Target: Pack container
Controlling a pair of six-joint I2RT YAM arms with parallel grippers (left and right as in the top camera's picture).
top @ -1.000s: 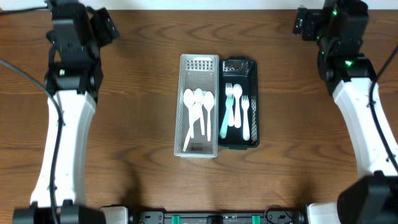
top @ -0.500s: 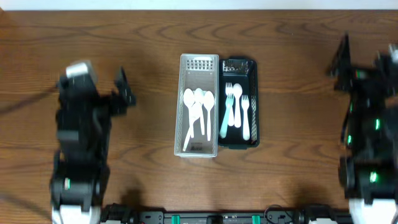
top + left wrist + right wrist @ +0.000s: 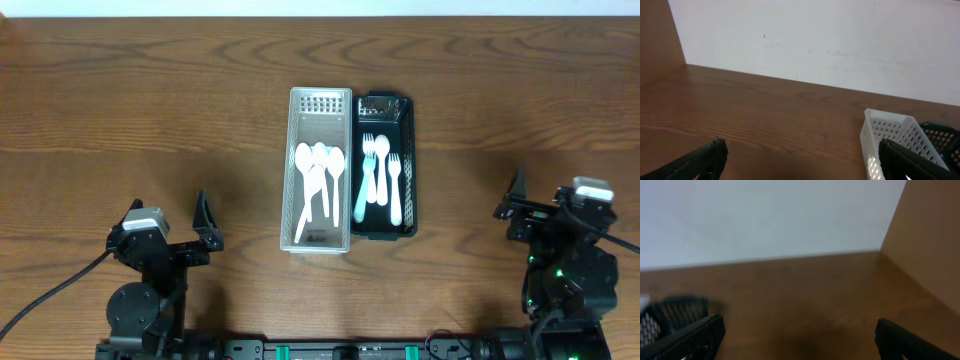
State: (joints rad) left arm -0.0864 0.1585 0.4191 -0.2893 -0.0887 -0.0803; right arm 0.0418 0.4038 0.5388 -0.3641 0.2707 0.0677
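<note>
Two containers sit side by side at the middle of the worktop, long sides touching and running from far edge to near edge. The white slotted container [image 3: 320, 101] is the left one. It holds a cluster of white spoons [image 3: 318, 172], bowls toward the far edge. The black mesh container [image 3: 386, 106] is the right one. It carries white forks [image 3: 381, 170], tines toward the far edge, with one pale teal utensil [image 3: 360, 192] along its left wall.

From my station, both arms show low against the near edge, well apart from the containers. The left gripper [image 3: 168, 212] sits toward the near-left corner. Its fingers [image 3: 203, 214] are spread wide with bare wood between them. The right gripper [image 3: 552, 200] sits toward the near-right corner, likewise spread wide.

The left wrist camera looks across the wood to a pale wall [image 3: 815, 40] beyond the far edge. It catches the white container's perforated end at lower right, with black mesh just behind it. The right wrist camera is soft with blur. The black container appears as a dark shape at lower left, with a brown side panel [image 3: 932, 245] rising along the right edge.
</note>
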